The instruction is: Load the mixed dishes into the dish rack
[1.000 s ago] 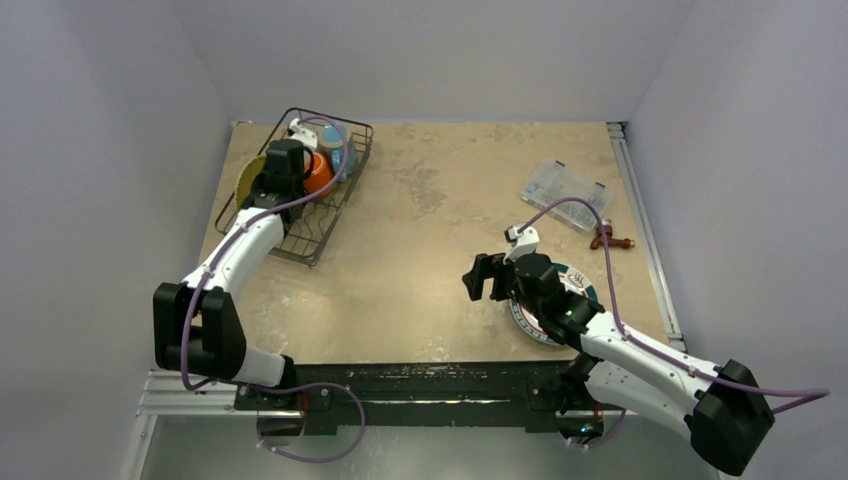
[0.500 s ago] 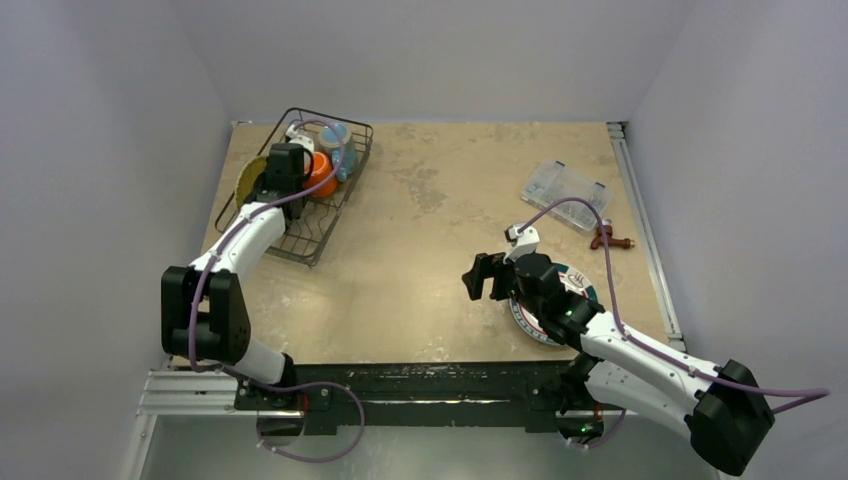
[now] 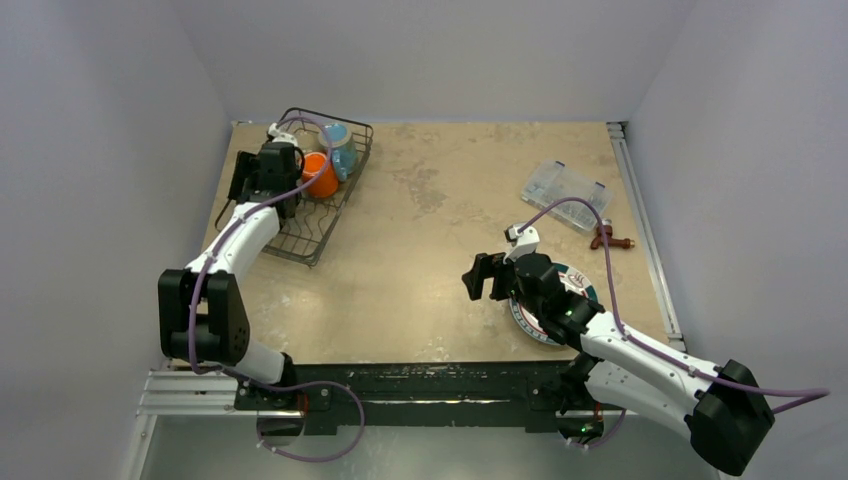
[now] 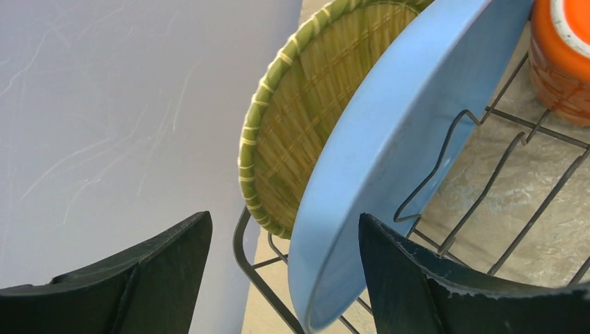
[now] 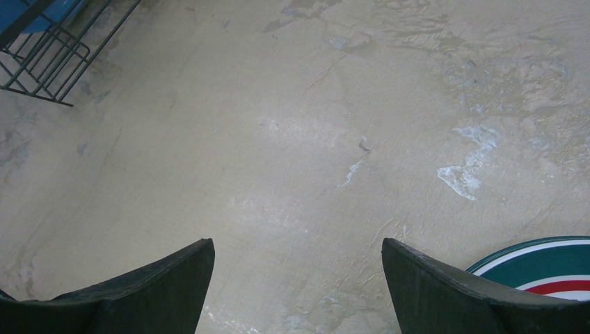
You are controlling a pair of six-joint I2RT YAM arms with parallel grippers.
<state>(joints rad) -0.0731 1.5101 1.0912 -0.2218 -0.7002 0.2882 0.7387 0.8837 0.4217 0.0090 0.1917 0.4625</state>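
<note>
left end effector point(image 4: 284, 217) just released blue plate point(image 4: 389, 139), right end effector point(image 5: 297, 243) spread apart

Blue plate point(image 4: 389, 139) on edge in rack point(image 3: 312, 228)

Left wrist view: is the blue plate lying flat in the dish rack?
No, the blue plate stands on edge in the dish rack, next to the yellow woven plate.
</note>
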